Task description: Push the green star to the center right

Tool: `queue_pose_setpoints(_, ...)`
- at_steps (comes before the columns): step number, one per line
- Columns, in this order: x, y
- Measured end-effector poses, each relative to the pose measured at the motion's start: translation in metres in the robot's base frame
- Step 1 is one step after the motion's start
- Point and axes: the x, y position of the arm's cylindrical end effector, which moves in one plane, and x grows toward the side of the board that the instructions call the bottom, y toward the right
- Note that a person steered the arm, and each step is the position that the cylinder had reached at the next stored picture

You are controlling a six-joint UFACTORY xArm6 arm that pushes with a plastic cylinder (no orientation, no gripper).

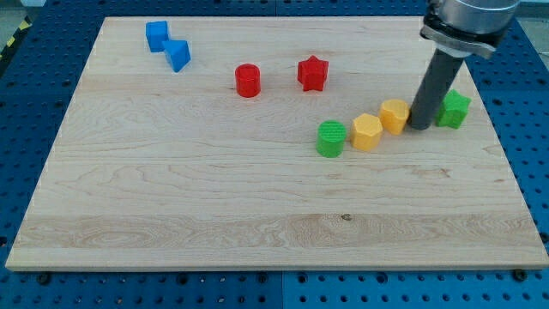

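My tip point(419, 127), a bare rod gripping nothing, stands between the yellow block point(395, 115) and the green star point(454, 110) near the board's right edge; overpushing could send the star off.

Wooden board point(214, 197) on blue perforated table point(532, 172).

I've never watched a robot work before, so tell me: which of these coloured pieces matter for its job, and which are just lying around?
Part of the job:
- green star, near the board's right edge
- my tip, just left of the star, between it and a yellow block

Just lying about:
- two yellow blocks
- green cylinder
- red star
- red cylinder
- two blue blocks
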Motion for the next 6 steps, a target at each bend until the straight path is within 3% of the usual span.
queue_pose_setpoints(2, -0.005, -0.014)
queue_pose_setpoints(4, 0.039, 0.027)
queue_pose_setpoints(6, 0.000, 0.071)
